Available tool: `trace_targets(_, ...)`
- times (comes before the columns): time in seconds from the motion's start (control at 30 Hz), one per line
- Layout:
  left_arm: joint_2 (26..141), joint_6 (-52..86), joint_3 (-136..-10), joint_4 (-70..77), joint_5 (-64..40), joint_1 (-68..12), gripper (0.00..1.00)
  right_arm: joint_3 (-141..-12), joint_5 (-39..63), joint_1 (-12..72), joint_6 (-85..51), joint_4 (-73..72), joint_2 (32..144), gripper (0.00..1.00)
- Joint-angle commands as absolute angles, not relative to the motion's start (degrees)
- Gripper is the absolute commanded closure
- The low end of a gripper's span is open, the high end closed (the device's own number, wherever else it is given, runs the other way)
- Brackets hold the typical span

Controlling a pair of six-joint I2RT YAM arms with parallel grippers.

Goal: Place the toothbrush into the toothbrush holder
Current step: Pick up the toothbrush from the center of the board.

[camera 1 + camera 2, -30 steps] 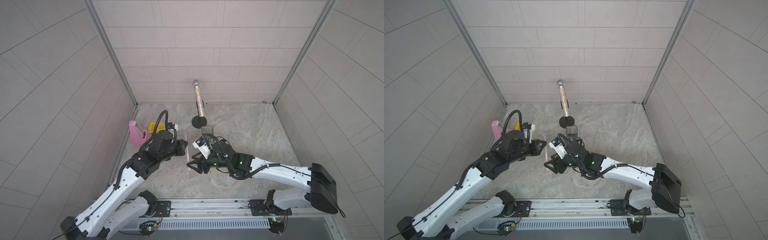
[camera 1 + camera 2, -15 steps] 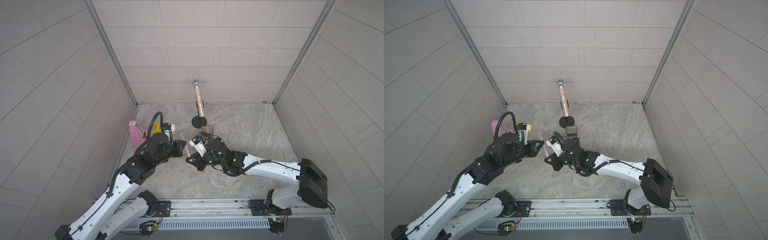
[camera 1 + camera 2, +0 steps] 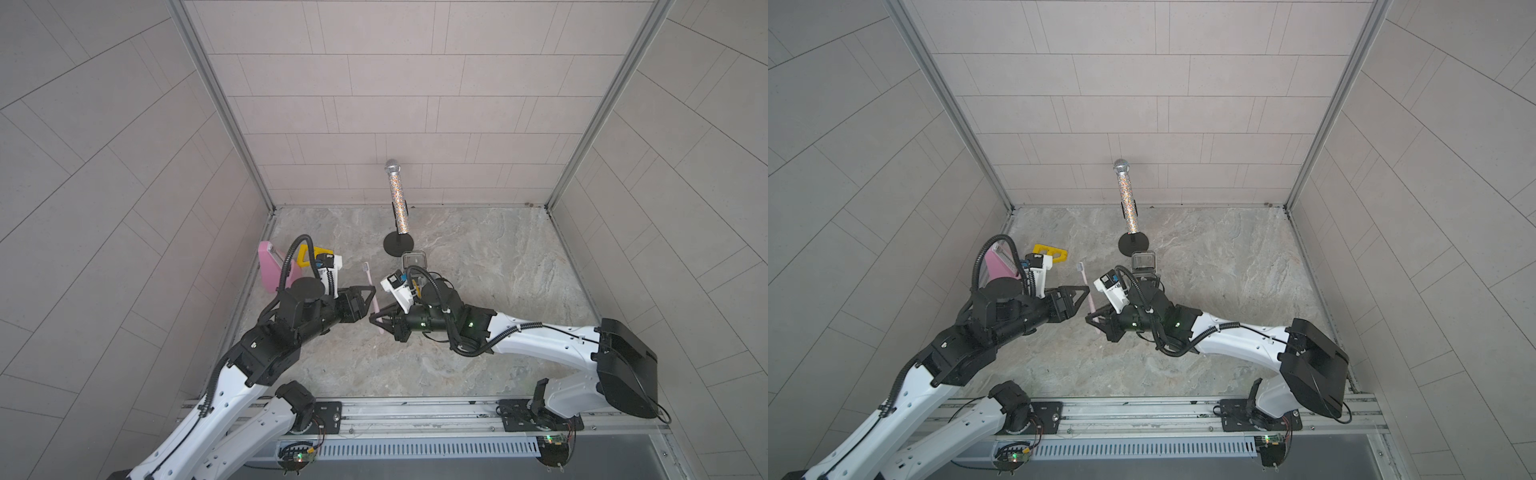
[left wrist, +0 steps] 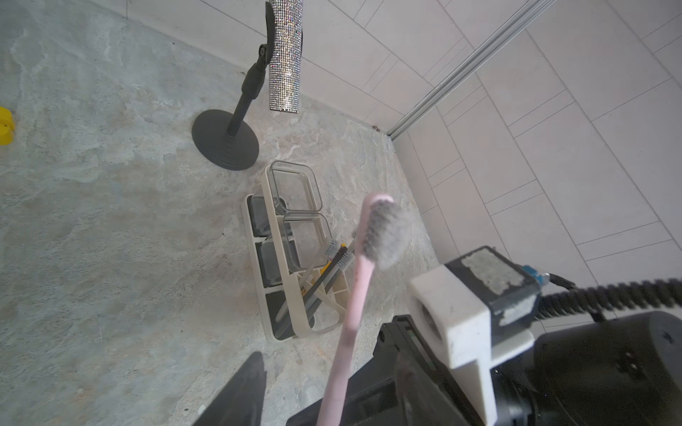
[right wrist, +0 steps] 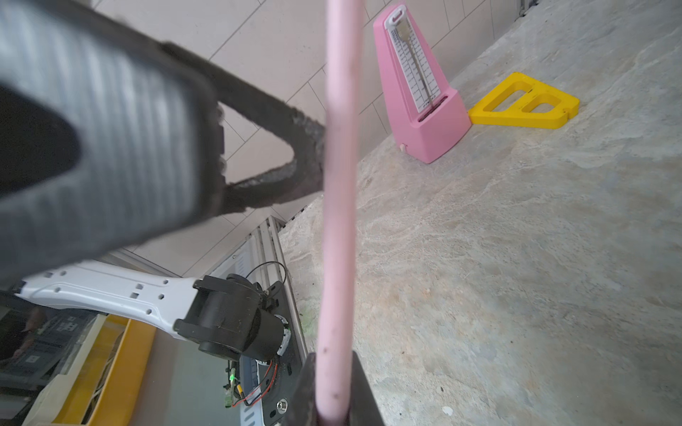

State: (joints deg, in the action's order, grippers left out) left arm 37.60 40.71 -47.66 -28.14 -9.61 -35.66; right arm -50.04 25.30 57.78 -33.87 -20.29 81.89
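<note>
Marbled grey stone floor [image 3: 498, 291] and pale tiled walls box in the work area. Since a second ago the toothbrush [image 3: 371, 291] has changed owners. My right gripper [image 3: 376, 323] has clamped onto the lower end of the handle. My left gripper [image 3: 367, 298] has let go, its jaws parted around the stem. One left finger may still graze the handle, but blur in the right wrist view makes that hard to call.

The handover looks done, so I judge the carry comes next. The toothbrush holder [image 4: 254, 254] stands on the floor just beside the round base of the microphone stand [image 4: 225, 140].

The brush stands upright, a slim matte pink stick with soft grey bristles. The holder is cream plastic with dividers and a clear box at one end, and other brushes lean inside it.
</note>
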Motion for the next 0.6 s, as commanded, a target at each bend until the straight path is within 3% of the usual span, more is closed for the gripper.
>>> trace_targets(0.0, 34.9, 44.2, -43.6, -22.2, -12.0, -35.9, 0.37, -48.9, 27.9, 57.6, -35.7, -27.8, 79.0, 0.95)
trace_targets(0.3, 35.0, 49.7, -38.1, -8.9, -19.8, -35.9, 0.36, -48.4, 33.5, 57.5, -36.5, -31.3, 77.5, 0.95)
trace_targets(0.57, 35.2, 54.9, -34.4, -0.3, -23.5, -35.9, 0.65, -48.8, 34.7, 57.4, -36.8, -31.1, 78.0, 0.94)
